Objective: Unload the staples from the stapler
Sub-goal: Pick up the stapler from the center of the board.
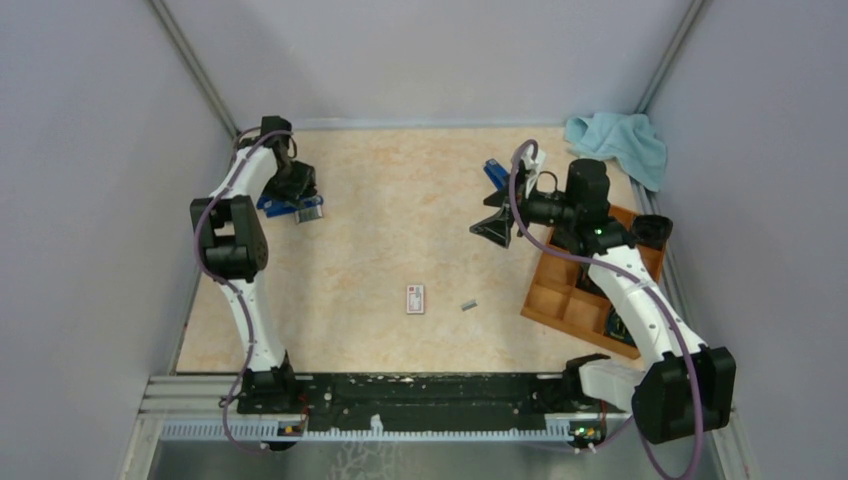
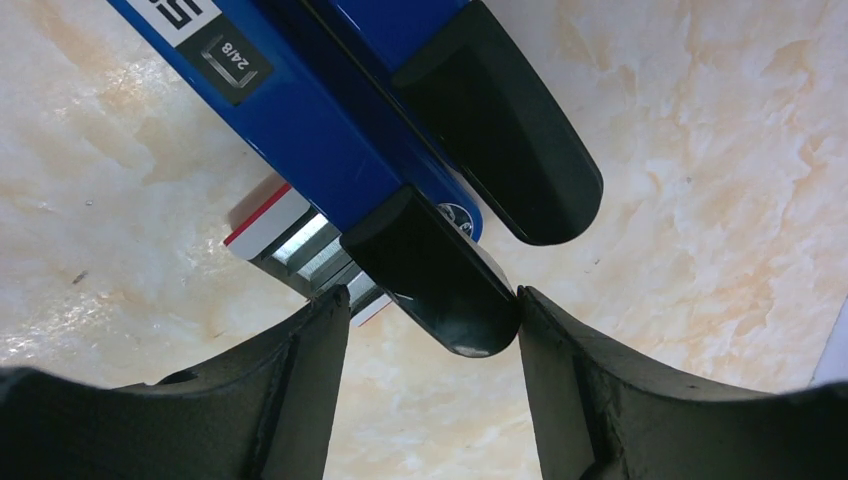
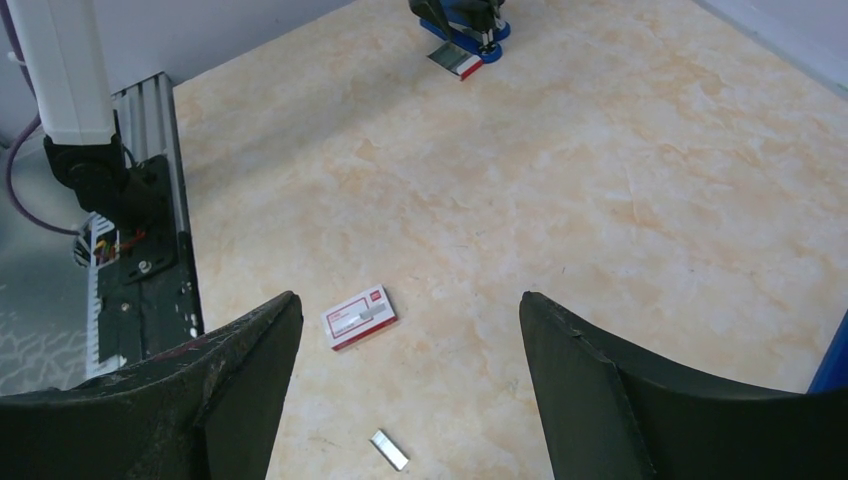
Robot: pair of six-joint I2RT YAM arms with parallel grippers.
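Note:
Two blue staplers point(image 1: 275, 205) with black tips lie side by side at the far left of the table, a grey pack of staples beside them at the front. My left gripper point(image 2: 430, 300) is part open around the front end of one stapler. One fingertip point(image 2: 330, 310) is above the pack and the other bears on the lower black tip point(image 2: 445, 275). The upper black tip belongs to the other stapler. A loose strip of staples point(image 3: 390, 450) lies on the table near the middle point(image 1: 467, 305). Above the table, my right gripper point(image 3: 410, 310) hangs open with nothing between its fingers.
A small white box with a red label point(image 3: 358, 317) lies left of the strip. A third blue stapler point(image 1: 497, 175) sits behind my right gripper point(image 1: 495, 228). A wooden compartment tray point(image 1: 560, 300) stands at the right, and a teal cloth point(image 1: 620, 140) lies at the back right.

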